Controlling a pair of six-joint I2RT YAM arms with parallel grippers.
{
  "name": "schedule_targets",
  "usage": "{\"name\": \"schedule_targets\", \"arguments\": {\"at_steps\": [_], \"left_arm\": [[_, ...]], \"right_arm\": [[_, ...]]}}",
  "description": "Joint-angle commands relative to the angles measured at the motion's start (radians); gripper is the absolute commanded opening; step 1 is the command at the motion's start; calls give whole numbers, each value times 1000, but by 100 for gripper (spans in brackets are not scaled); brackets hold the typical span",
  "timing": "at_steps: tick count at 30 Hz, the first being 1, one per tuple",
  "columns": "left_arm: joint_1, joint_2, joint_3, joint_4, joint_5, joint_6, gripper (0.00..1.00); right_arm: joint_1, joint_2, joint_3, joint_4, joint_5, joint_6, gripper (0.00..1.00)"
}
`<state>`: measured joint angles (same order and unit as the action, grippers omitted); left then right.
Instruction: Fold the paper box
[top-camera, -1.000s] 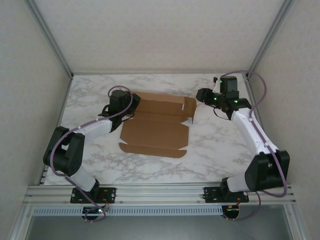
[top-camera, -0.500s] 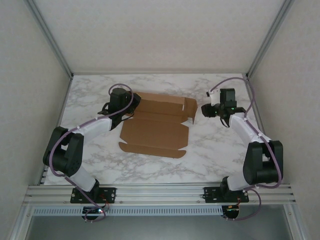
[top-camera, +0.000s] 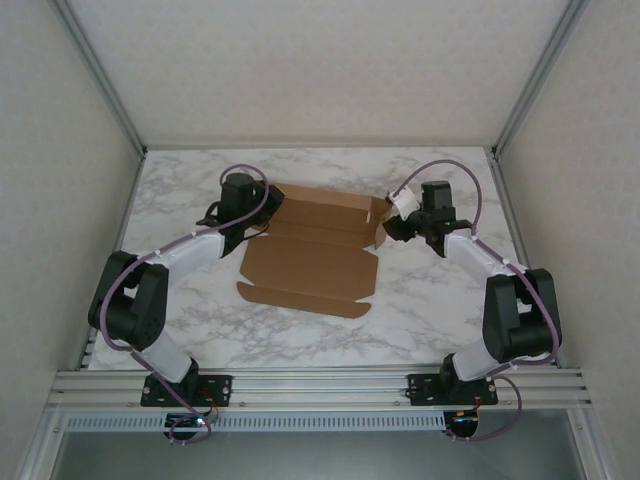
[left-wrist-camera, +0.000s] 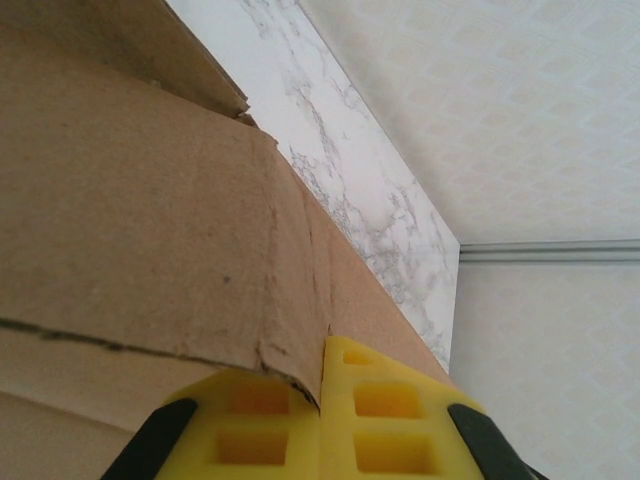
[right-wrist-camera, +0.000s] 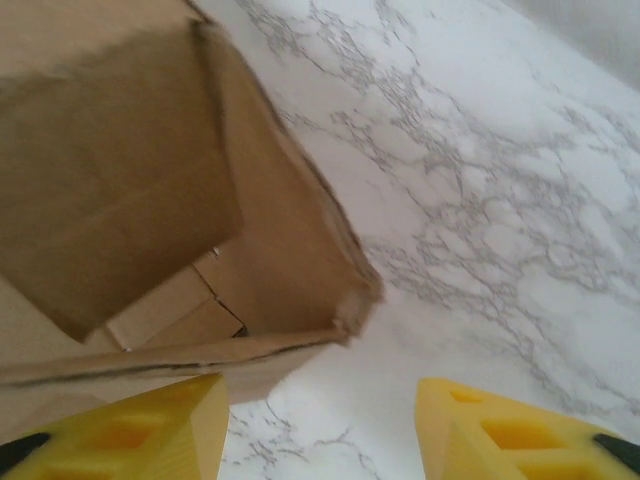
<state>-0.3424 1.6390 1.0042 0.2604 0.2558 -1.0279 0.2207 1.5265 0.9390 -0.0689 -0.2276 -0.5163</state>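
Left hand (left-wrist-camera: 322, 400) is clenched on the left flap edge of the paper box (top-camera: 312, 262), which lies mid-bench (top-camera: 430, 295), right flap raised. Right hand (right-wrist-camera: 318, 408) stands released just beside that flap's corner; bare marble lies beyond it

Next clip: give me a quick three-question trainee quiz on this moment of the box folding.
1. True or false: the left gripper is shut on the paper box.
2. The right gripper is: A) shut on a flap; B) open beside the box's right end; C) resting at its base.
3. Fill in: the table has a ___ pattern.
Key: 1 true; 2 B; 3 marble.
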Motion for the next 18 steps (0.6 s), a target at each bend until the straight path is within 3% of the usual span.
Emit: {"name": "schedule_targets", "arguments": {"at_steps": [1,18], "left_arm": [[6,24,19,-55,32,44,0],[9,28,6,-40,48,30,0]], "right_arm": [[27,14,-4,20,-56,-73,52],[134,-14,-31,52,21,-95,49]]}}
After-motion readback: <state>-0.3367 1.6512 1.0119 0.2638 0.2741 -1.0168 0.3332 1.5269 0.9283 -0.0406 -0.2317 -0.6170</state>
